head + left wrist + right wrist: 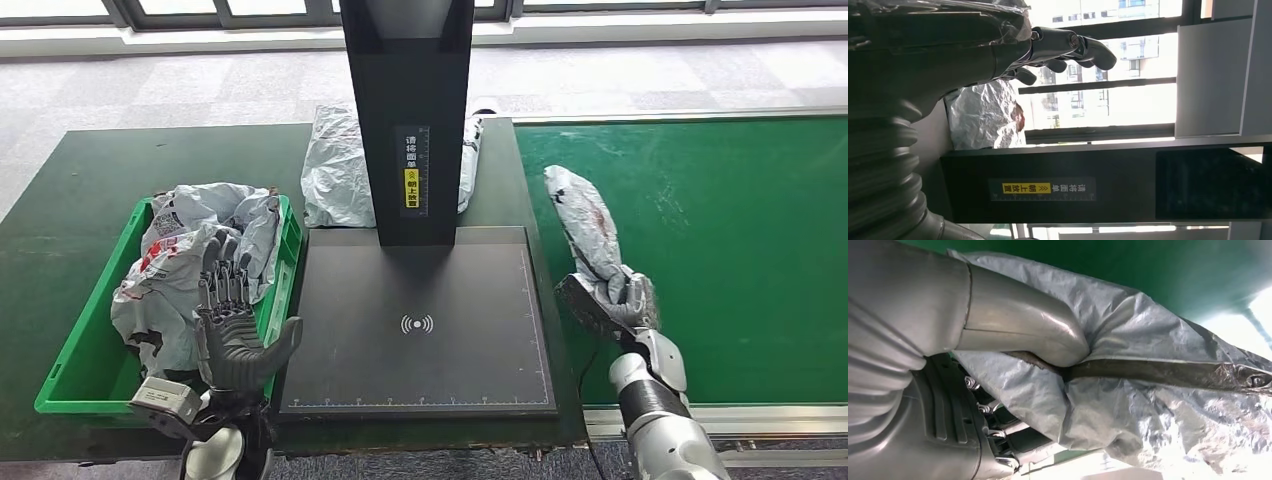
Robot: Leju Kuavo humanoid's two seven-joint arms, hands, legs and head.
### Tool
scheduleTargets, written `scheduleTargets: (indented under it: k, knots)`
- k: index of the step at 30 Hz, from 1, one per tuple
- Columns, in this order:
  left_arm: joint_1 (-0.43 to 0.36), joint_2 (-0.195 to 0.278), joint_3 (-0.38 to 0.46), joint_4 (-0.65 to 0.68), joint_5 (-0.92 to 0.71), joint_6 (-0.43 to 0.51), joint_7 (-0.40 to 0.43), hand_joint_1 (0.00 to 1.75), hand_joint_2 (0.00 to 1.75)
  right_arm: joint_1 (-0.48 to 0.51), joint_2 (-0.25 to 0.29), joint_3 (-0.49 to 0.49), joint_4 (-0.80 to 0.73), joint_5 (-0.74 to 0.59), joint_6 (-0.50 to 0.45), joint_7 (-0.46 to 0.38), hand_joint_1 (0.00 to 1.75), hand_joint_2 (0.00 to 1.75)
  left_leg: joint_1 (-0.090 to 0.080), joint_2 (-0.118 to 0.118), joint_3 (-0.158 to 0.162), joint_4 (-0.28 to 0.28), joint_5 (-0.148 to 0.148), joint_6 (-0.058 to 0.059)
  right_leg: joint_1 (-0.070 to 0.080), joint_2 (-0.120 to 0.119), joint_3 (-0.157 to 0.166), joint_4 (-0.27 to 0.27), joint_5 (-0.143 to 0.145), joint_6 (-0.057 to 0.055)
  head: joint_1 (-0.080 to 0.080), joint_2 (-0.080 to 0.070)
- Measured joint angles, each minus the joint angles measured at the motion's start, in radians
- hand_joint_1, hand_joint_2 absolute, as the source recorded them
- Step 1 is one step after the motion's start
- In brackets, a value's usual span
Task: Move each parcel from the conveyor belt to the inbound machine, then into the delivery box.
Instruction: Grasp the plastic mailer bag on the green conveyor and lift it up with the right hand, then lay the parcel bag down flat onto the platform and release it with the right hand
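Parcel, grey crumpled poly bag with red and dark print, is gripped at its near end by right hand, standing up and leaning away over the near left edge of the green conveyor belt. Right wrist view: thick grey thumb presses into the bag's wrinkled film, darker fingers wrap under it, so the hand is clamped on the parcel with green belt behind. Left hand is raised at the near right corner of the green delivery box, palm up, fingers spread and pointing away, thumb out to the side, holding nothing. Left wrist view: fingers extended and apart with nothing between them. Delivery box sits on the dark green table and holds several crumpled grey parcels with red and black print, piled above the rim. Just right of the box lies the inbound machine's black scan plate, white wireless mark at its middle, ruler ticks along the edges, nothing on it. Beyond the plate rises the machine's black column with a yellow and white label; same label seen in left wrist view. Behind the column another grey bag lies on the table, partly hidden. Farthest: light floor and window frames.
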Motion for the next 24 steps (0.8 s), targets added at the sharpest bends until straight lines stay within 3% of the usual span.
scheduleTargets:
  k: [3, 5, 10, 17, 24]
  knots:
    - [-0.004, 0.0, 0.002, 0.025, -0.001, 0.003, 0.0, 0.0, 1.75, 0.064, 0.101, 0.058, -0.082, -0.105, 0.048, -0.134, 1.75, 1.75, 0.002, -0.001, 0.0, 0.0, 0.0, -0.001, 0.002, -0.001, 0.0, 0.0, -0.001, -0.001, 0.0, 0.0]
    - [-0.006, 0.0, 0.002, 0.039, -0.006, 0.005, 0.0, 0.0, 1.75, 0.118, 0.158, 0.113, -0.142, -0.177, 0.074, -0.177, 1.75, 1.75, 0.002, 0.0, 0.0, 0.0, -0.001, -0.002, 0.002, 0.0, 0.0, 0.0, -0.002, -0.002, 0.0, 0.0]
    - [-0.018, -0.001, 0.002, 0.103, -0.029, 0.008, 0.0, 0.0, 1.75, 0.242, 0.238, 0.339, -0.286, -0.37, 0.134, -0.181, 1.75, 1.75, 0.002, 0.009, 0.002, 0.0, -0.004, -0.006, 0.002, 0.008, -0.002, 0.0, -0.002, -0.004, 0.0, 0.0]
    - [-0.059, -0.002, -0.005, 0.213, -0.041, 0.026, 0.0, 0.0, 1.75, 0.284, 0.267, 0.582, -0.363, -0.456, 0.144, -0.154, 1.75, 1.75, 0.002, 0.013, 0.002, 0.0, -0.004, -0.006, 0.003, 0.012, -0.003, 0.0, 0.0, -0.006, 0.0, 0.0]
    - [-0.066, -0.002, -0.011, 0.253, -0.046, 0.027, 0.0, 0.0, 1.75, 0.285, 0.267, 0.662, -0.381, -0.466, 0.15, -0.151, 1.75, 1.75, 0.002, 0.014, 0.002, 0.0, -0.004, -0.006, 0.003, 0.013, -0.004, 0.0, 0.0, -0.007, 0.0, 0.0]
